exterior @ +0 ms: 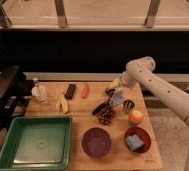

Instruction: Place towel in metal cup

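My gripper (116,95) hangs from the white arm (153,85) over the back right of the wooden board (78,125). A pale grey shape lies on the board below it; I cannot tell whether that is the towel. A small dark metal cup (128,105) stands just to the right of and in front of the gripper. A blue folded cloth-like thing (134,142) lies in the red bowl (144,135) at the front right.
A green tray (33,145) is at the front left and a purple bowl (96,142) at the front middle. An orange fruit (135,117), a pine cone (106,116), a banana (63,103), a red-orange piece (85,90) and a white bottle (39,92) are also on the board.
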Controlling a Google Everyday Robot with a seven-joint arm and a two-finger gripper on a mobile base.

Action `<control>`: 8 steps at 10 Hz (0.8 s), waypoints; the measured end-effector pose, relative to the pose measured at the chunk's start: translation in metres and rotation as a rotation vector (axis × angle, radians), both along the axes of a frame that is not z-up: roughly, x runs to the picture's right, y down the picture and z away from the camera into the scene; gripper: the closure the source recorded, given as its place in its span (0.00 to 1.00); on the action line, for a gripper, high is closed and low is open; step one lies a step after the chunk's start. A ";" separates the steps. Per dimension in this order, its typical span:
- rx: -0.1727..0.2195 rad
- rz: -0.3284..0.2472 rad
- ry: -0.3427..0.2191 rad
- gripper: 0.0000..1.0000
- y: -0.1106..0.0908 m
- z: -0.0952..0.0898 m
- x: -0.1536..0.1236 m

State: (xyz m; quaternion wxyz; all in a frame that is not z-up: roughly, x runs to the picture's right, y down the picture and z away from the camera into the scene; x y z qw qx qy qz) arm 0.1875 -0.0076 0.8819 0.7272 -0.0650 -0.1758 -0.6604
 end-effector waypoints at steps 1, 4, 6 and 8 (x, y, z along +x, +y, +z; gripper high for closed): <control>-0.006 -0.004 -0.002 0.20 0.002 0.015 0.000; -0.029 -0.003 -0.010 0.20 0.009 0.042 0.005; -0.071 0.010 -0.032 0.27 0.022 0.055 0.005; -0.100 0.026 -0.055 0.44 0.031 0.057 0.005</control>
